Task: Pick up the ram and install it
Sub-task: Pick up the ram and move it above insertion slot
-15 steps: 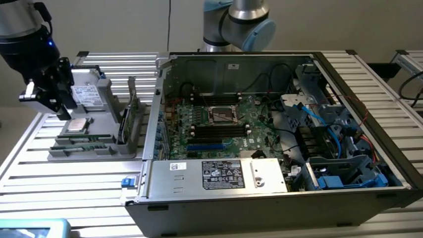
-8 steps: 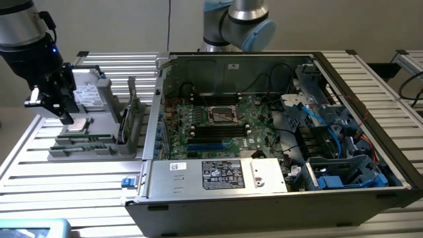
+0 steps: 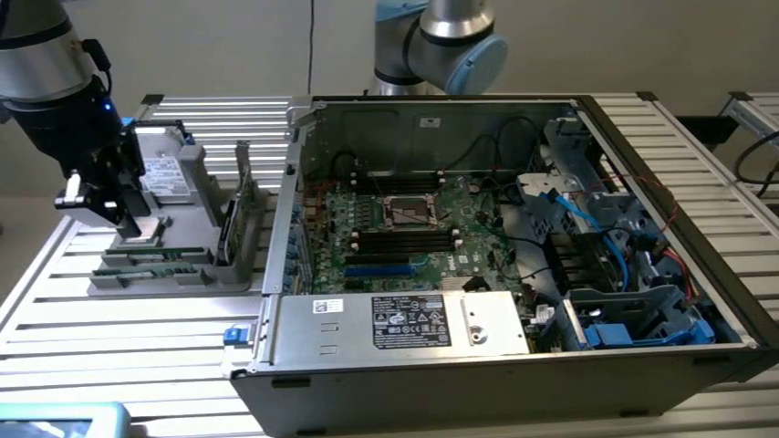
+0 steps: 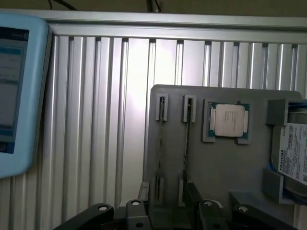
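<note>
Two thin green ram sticks (image 4: pixel 186 143) stand on edge in a grey slotted holder (image 4: pixel 225 163) on the metal worktop (image 4: pixel 96 120); the black tool (image 3: pixel 128 224), jaws spread, hovers over them. A skewed approach could nick or tilt one.

My gripper (image 3: pixel 131 226) hangs over the holder (image 3: pixel 182 279), which sits on the table (image 3: pixel 109 330) at the exterior view's left of the computer case (image 3: pixel 402 376). In the holder, the ram (image 4: pixel 186 143) stands beside the processor (image 4: pixel 229 120).
</note>
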